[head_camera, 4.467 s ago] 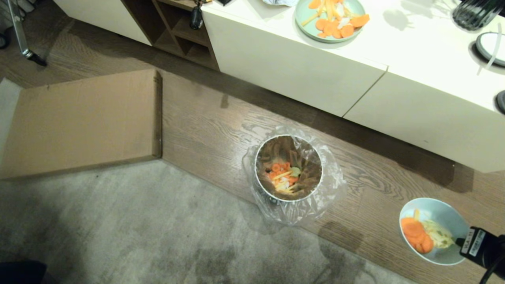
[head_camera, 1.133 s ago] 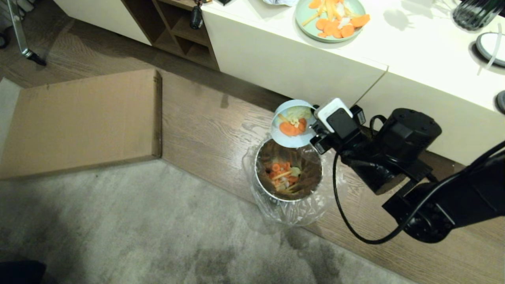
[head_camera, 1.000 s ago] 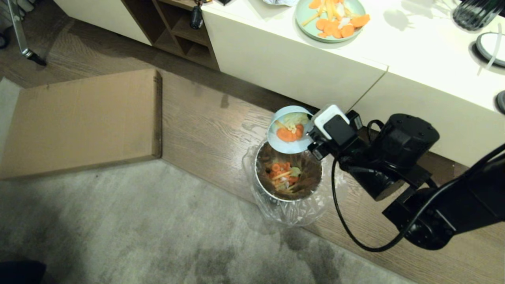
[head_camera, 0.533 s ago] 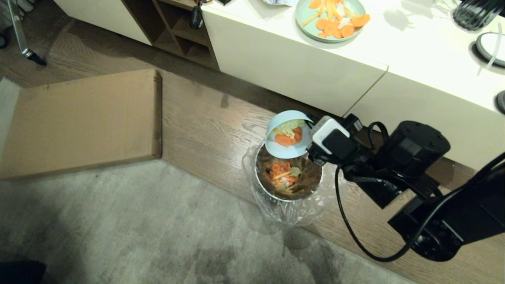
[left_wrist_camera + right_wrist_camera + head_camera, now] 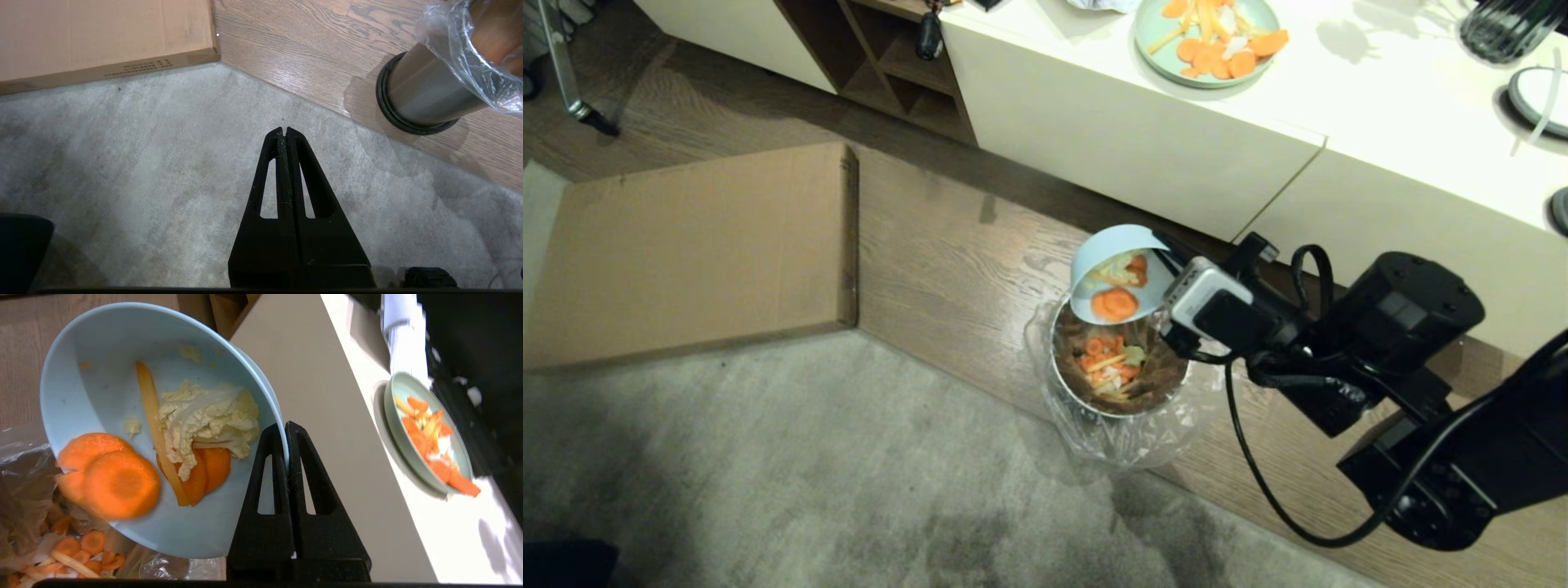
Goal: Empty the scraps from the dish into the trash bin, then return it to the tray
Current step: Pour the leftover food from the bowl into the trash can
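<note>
With my right hand (image 5: pixel 286 428) clamped on the dish (image 5: pixel 1112 273) rim, I should tip steeper, keeping scraps (image 5: pixel 122 473) over the trash bin (image 5: pixel 1121 365).

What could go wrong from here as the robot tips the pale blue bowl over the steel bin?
1. The right gripper pinches only the rim of the pale blue bowl; it could slip.
2. Carrot slices sliding at its lower edge could miss the steel bin.
3. The pale leaf may stick.
</note>
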Available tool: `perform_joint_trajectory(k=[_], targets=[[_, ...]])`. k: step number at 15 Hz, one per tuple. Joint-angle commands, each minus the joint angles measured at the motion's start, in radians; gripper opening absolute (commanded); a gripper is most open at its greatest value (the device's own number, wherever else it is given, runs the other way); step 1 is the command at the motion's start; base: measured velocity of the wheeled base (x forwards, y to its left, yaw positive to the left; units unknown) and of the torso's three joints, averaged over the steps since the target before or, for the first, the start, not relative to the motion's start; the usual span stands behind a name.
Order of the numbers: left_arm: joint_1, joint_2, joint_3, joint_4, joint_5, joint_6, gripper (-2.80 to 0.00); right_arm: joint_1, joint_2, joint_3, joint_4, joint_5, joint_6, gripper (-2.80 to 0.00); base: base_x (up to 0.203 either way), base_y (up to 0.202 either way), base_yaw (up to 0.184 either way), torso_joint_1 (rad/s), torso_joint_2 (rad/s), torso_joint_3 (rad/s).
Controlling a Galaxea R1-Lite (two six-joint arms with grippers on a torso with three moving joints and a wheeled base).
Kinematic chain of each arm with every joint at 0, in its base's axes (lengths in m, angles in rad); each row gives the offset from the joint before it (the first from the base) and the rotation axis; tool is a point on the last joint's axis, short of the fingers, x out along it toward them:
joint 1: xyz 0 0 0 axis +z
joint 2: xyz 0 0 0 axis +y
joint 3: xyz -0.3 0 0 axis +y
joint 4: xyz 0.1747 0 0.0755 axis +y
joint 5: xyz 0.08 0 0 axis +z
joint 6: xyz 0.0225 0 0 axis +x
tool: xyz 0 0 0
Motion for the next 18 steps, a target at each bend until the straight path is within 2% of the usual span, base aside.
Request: perform_joint_trajectory(k=[1,3,11,18], targets=[[0.000,0.000,0.000,0.000,0.001,0.000,-2.80,0.000,-0.023,0.024,-0.023,0.059,-0.048,-2.80,0.000,0.000,0.000,0.000,0.00,0.000],[0.000,0.000,0.000,0.000,0.000,0.000,-2.80,0.000,-0.032,0.055,-0.025,0.082,-0.090,-2.80,0.000,0.000,0.000,0.000,0.00,0.000],[0.000,0.000,0.000,0.000,0.001,0.000,-2.80,0.003,-0.035,0.067,-0.025,0.086,-0.154,-2.80,0.000,0.000,0.000,0.000,0.00,0.000],[0.000,0.000,0.000,0.000,0.001,0.000,-2.80,0.002,-0.012,0.015,-0.027,0.083,-0.007,-2.80,0.000,0.000,0.000,0.000,0.00,0.000]])
